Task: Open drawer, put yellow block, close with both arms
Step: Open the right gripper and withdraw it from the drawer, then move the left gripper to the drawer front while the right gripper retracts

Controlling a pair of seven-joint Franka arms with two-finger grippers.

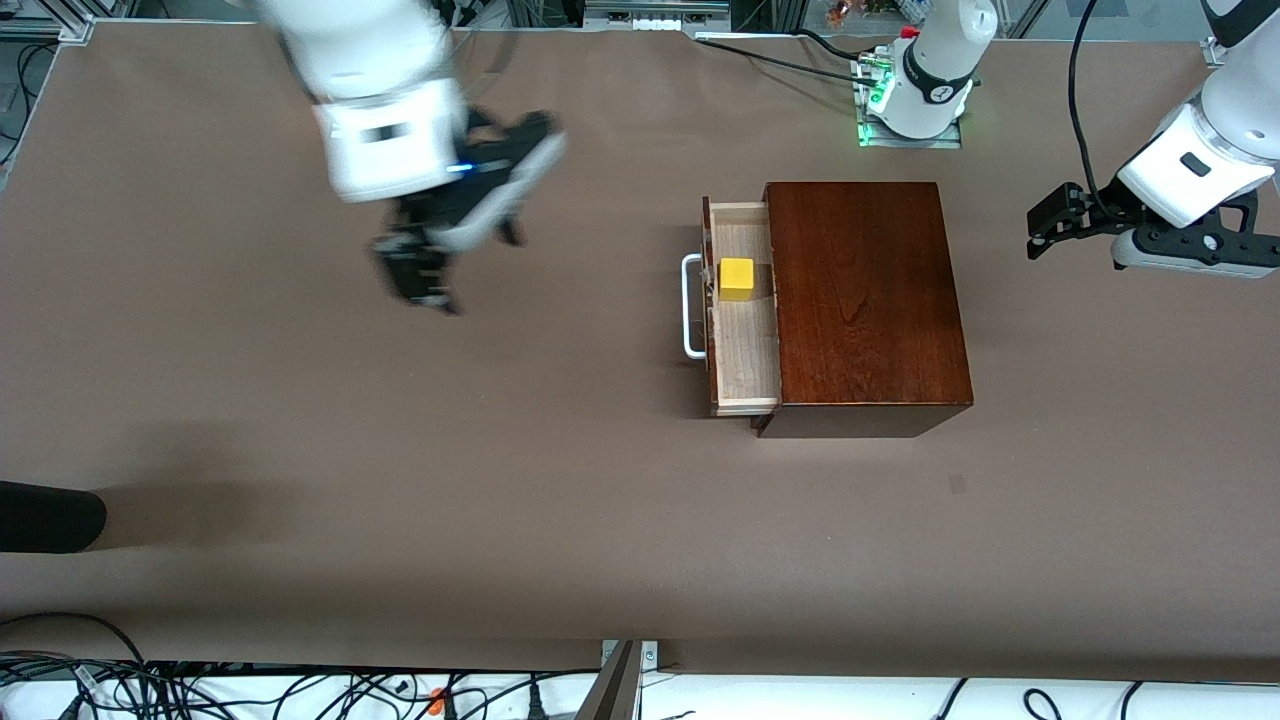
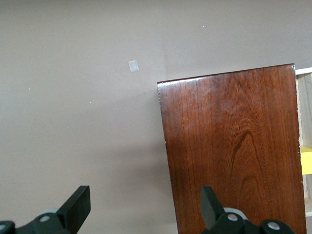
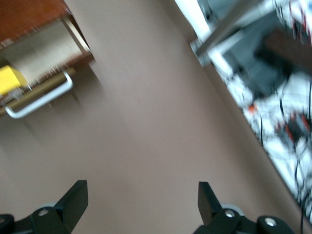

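The drawer (image 1: 745, 330) stands pulled out of the dark-brown wooden box (image 1: 865, 300), its white handle (image 1: 690, 305) toward the right arm's end of the table. The yellow block (image 1: 737, 279) lies in the pale tray. My right gripper (image 1: 425, 285) hangs blurred over bare table away from the handle, open and empty (image 3: 141, 202); its wrist view shows the handle (image 3: 41, 100) and the block (image 3: 9, 79). My left gripper (image 1: 1048, 228) is open and empty (image 2: 145, 207), over the table at the box's closed end (image 2: 234, 151).
The left arm's base (image 1: 920, 90) stands farther from the front camera than the box. A black object (image 1: 50, 515) juts in at the right arm's end. Cables (image 1: 200, 690) run along the table's near edge. A small grey mark (image 1: 957, 484) lies nearer the camera than the box.
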